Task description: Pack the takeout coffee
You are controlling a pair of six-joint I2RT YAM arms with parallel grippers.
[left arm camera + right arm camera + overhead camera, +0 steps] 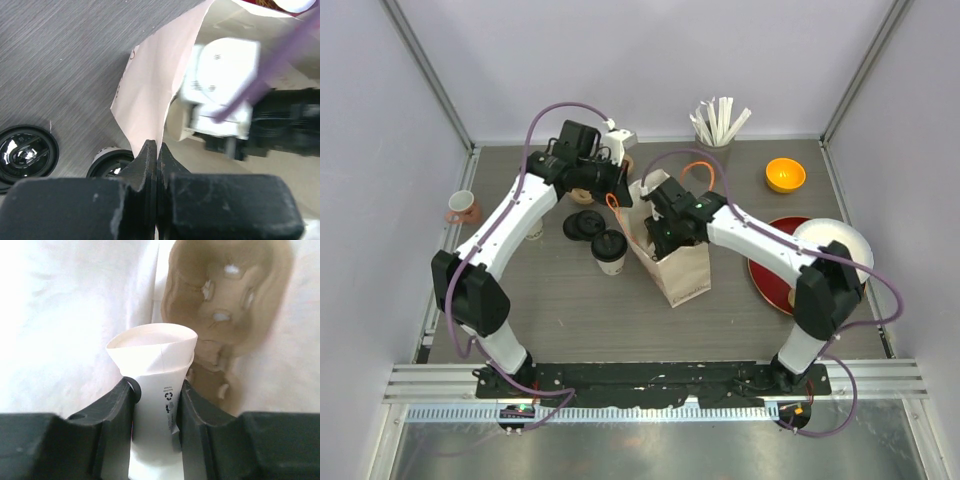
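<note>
The takeout coffee, a small cream cup with a black lid, stands on the table just left of the paper bag; its lid shows beside the left fingers. My left gripper is shut on the bag's upper left edge. My right gripper reaches into the bag's mouth. It is shut on a white flared paper piece with a recycling mark. Whether that piece belongs to the bag I cannot tell.
A brown pulp carrier lies inside the bag. Loose black lids lie left of the cup. A pink mug is far left; a stirrer holder and an orange bowl are at the back. Red and white plates lie right.
</note>
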